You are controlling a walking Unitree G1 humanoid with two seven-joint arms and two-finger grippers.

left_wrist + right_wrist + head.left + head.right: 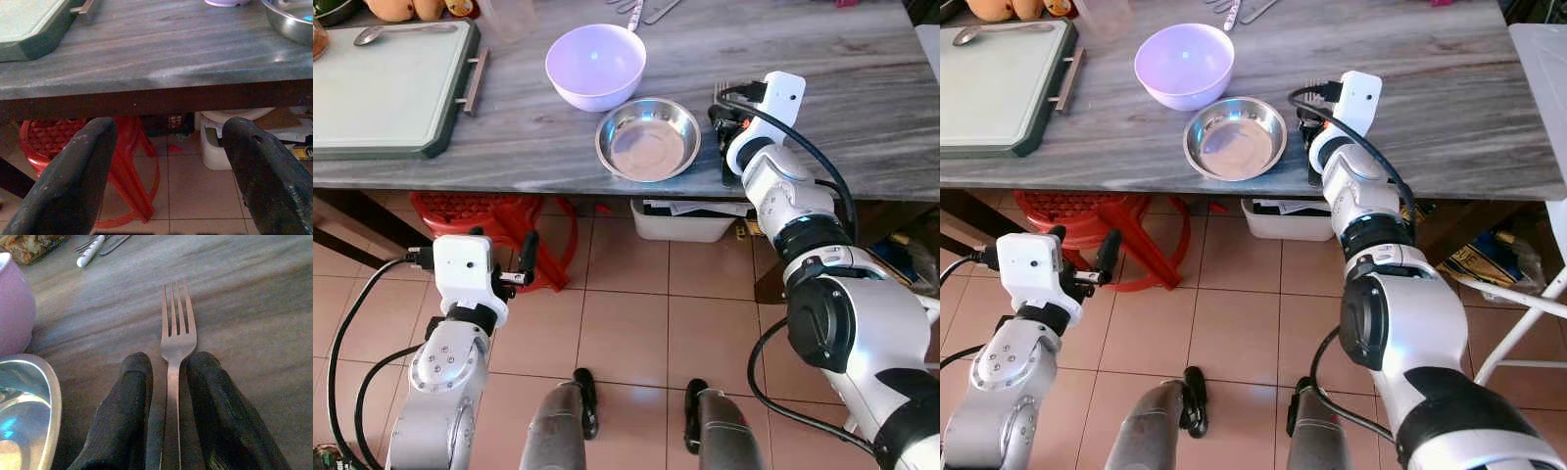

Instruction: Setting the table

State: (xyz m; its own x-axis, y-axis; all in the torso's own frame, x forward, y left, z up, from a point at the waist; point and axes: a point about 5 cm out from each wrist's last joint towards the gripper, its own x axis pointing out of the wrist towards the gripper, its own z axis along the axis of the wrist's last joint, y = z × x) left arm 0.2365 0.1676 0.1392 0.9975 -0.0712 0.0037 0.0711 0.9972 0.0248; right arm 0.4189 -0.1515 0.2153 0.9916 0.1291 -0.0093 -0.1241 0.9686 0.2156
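From the left eye view, the grey marbled table (842,108) runs across the top, and the right gripper (732,132) is down on it close to the front edge, just beside the steel bowl (648,139). Fork tines (722,89) peek out past the gripper's white wrist. Behind the steel bowl, touching its rim, sits the lilac bowl (595,65). Over at the table's left end lies a green tray (382,88) with a spoon (396,32) at its far edge. The left gripper (504,262) hangs at about table height over the tiled floor (636,323), in front of a red stool (489,220).

The right eye view gives the same layout, plus a white bin (1288,217) under the table's front edge.

Left wrist view now: two black fingers (73,181) spread wide apart, nothing between them, the table's front edge above and the red stool behind.

Right wrist view: here's the fork (175,340), lying flat on the tabletop, tines pointing away toward the far edge. The two fingers (124,416) are closed in on its handle, one on each side, pinching it. The steel bowl's rim is just beside, and more cutlery (95,245) lies near the far edge.
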